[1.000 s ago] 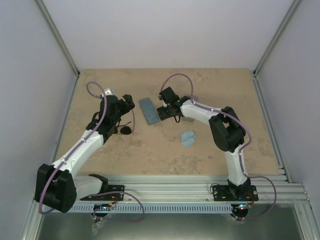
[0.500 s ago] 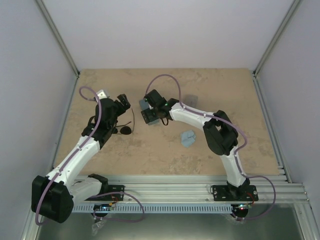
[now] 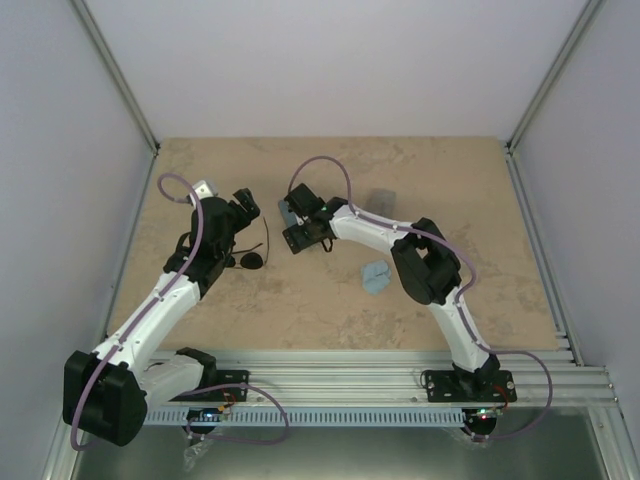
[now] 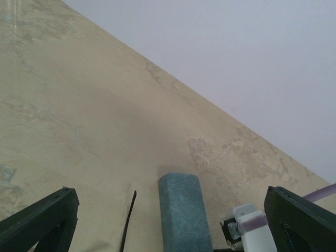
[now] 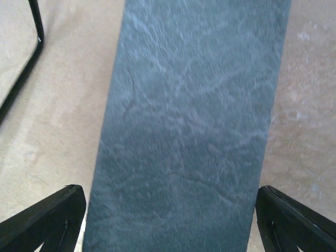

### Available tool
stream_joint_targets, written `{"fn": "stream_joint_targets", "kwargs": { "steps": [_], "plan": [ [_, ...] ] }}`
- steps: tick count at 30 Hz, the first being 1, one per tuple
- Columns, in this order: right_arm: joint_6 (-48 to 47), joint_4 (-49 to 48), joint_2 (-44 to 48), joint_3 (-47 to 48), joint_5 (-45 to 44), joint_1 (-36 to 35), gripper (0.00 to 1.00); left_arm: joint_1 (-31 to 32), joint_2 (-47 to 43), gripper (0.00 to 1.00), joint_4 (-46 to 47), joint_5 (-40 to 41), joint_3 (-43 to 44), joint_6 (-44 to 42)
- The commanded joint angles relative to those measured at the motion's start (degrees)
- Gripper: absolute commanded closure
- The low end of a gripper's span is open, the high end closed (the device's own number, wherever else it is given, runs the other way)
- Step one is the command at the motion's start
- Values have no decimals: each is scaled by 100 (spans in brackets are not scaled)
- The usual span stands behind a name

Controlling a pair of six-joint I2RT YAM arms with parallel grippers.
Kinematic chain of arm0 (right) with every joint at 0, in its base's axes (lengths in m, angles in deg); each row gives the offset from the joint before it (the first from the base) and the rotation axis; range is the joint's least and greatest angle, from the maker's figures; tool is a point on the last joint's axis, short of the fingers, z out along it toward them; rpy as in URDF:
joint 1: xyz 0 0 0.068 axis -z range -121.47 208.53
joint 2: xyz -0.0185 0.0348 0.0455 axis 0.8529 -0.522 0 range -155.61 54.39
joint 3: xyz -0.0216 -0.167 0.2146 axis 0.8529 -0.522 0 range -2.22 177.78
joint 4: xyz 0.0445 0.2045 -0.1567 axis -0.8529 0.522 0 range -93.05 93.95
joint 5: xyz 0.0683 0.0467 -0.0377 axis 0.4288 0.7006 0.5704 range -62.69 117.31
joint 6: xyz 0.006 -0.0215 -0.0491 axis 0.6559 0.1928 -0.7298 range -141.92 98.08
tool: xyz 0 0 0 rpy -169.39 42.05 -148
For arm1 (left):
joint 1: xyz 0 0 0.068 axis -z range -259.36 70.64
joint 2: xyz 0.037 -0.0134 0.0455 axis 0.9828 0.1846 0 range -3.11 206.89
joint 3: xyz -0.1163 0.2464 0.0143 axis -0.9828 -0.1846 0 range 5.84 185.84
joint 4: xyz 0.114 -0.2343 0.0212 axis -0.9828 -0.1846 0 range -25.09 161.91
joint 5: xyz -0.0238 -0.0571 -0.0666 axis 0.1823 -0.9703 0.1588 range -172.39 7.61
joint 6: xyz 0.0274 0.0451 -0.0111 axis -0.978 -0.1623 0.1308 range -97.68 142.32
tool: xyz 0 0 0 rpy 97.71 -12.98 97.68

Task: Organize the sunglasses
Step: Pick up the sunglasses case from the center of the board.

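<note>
While right claw [image 5: 169,198] straddles the blue-grey case [image 5: 194,94], spread wide, gripping nothing, left claw [image 4: 168,202] is spread wide too, empty; black sunglasses [image 3: 252,261] near it.

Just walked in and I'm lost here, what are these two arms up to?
The right gripper hangs open over the rectangular blue-grey case, a finger on each side, not gripping. The left gripper, open and empty, is near the black oval-lens sunglasses lying on the beige table.
</note>
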Motion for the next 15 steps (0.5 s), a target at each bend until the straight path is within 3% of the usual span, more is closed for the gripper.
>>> {"fn": "stream_joint_targets", "kwargs": {
  "steps": [1,6,15],
  "plan": [
    [-154,372,-314,438,-22,6,13,-21,-58,1,30,68,-81,64],
    [-192,423,-390,505,-123,6,22,-18,-102,1,42,55,-82,82],
    [-286,459,-443,543,-157,6,17,-15,-83,1,46,-9,-72,77]
  ]
}}
